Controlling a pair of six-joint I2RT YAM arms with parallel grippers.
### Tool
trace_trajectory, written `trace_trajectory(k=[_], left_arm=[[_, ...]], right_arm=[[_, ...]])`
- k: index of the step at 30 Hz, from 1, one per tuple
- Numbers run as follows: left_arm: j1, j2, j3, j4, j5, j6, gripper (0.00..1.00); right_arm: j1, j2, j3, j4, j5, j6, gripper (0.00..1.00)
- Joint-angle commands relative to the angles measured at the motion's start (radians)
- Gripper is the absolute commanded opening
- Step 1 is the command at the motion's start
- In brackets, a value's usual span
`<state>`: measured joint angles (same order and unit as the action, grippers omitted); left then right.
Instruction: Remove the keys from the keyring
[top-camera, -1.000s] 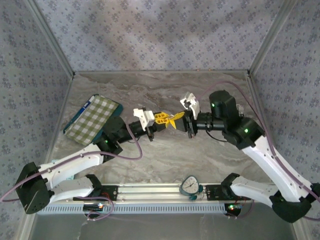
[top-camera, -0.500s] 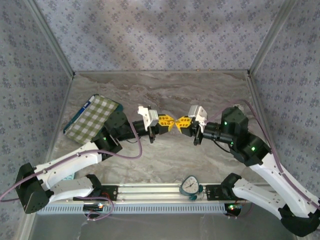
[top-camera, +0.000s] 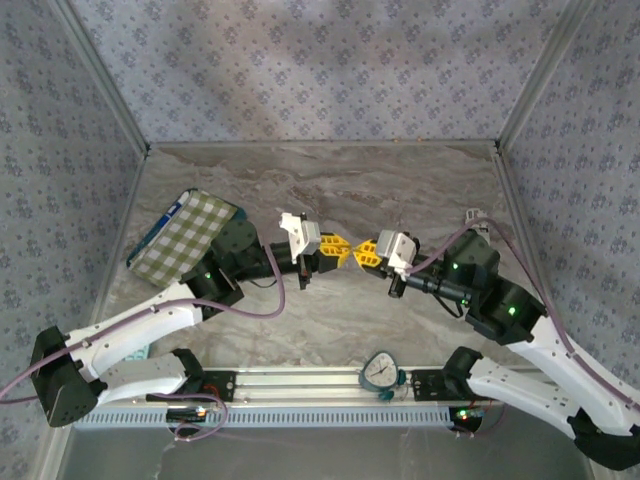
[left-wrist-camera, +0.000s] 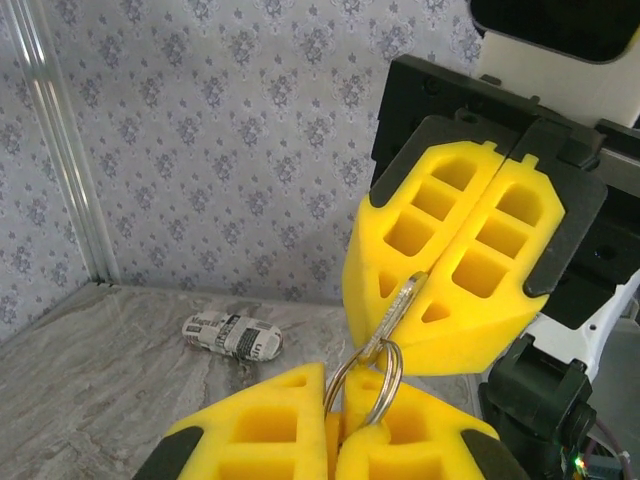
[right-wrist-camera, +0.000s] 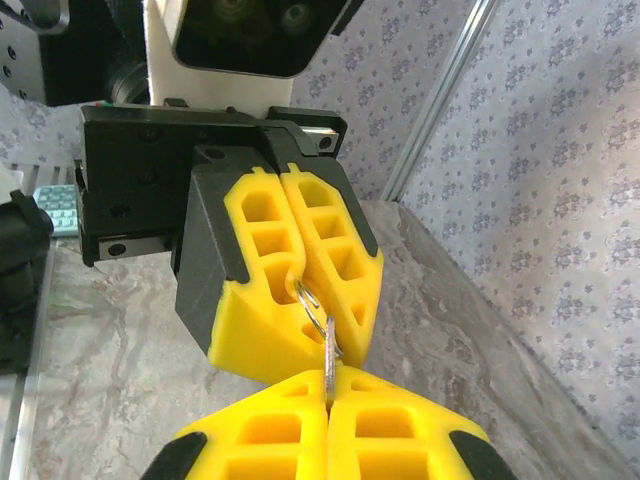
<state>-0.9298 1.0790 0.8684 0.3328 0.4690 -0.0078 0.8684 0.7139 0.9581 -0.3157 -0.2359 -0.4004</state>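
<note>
L gripper (top-camera: 338, 250) and R gripper (top-camera: 366, 252) are facing each other tip to tip in the air over the mid worktop (top-camera: 330, 180), both clenched. In the left wrist view, the L gripper is pinching the silvery keyring (left-wrist-camera: 378, 378), while the R gripper is grasping the thin metal key (left-wrist-camera: 402, 298) threaded on it. A checked cloth (top-camera: 186, 236) is lying by the left edge, a small printed item (left-wrist-camera: 232, 335) is sitting near the right edge, and a dial timer (top-camera: 381, 371) is resting on the rail at the near edge.

Legible text — none. Small white wrapper (left-wrist-camera: 232, 335): dark print, too blurred to read. Round dial (top-camera: 381, 371) — face markings too small to read.
</note>
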Motion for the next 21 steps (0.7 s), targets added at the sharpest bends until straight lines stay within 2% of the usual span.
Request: trace_trajectory(k=[1, 12, 21], left_arm=[[0.058, -0.028, 0.052, 0.038, -0.162, -0.009, 0.00], [0.069, -0.024, 0.083, -0.017, -0.144, -0.003, 0.00], [0.105, -0.029, 0.076, -0.002, -0.106, -0.064, 0.00]], right_arm=[[0.079, -0.032, 0.029, -0.165, 0.017, -0.106, 0.00], [0.297, 0.037, 0.084, -0.280, 0.199, -0.224, 0.00], [0.361, 0.039, 0.099, -0.315, 0.235, -0.235, 0.00]])
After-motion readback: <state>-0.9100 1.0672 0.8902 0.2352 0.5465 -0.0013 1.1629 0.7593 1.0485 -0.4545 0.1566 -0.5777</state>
